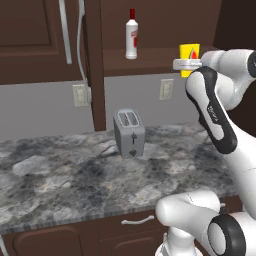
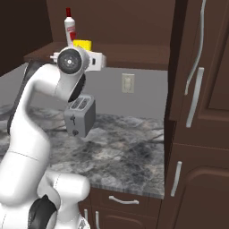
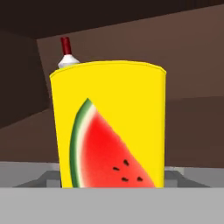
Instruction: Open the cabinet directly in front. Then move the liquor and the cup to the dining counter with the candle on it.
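Your cabinet point(image 1: 95, 60) stands open, its first step done. The yellow cup point(image 3: 109, 127), printed with a watermelon slice, sits on the shelf right at your gripper point(image 1: 189, 64); whether the jaws grip it, you cannot tell. The liquor bottle point(image 1: 131, 35) waits further back on that shelf, its red label unreadable. Both still need carrying to the dining counter.

Bright yellow cup point(image 3: 109, 127) printed with a red watermelon slice, green rind, black seeds. White liquor point(image 1: 131, 35) bottle, red cap, red label. Dark brown cabinet point(image 1: 35, 40), silver handles. Grey-black marbled countertop point(image 1: 75, 185). Grey toaster point(image 1: 129, 133). Beige wall outlets point(image 1: 80, 95).
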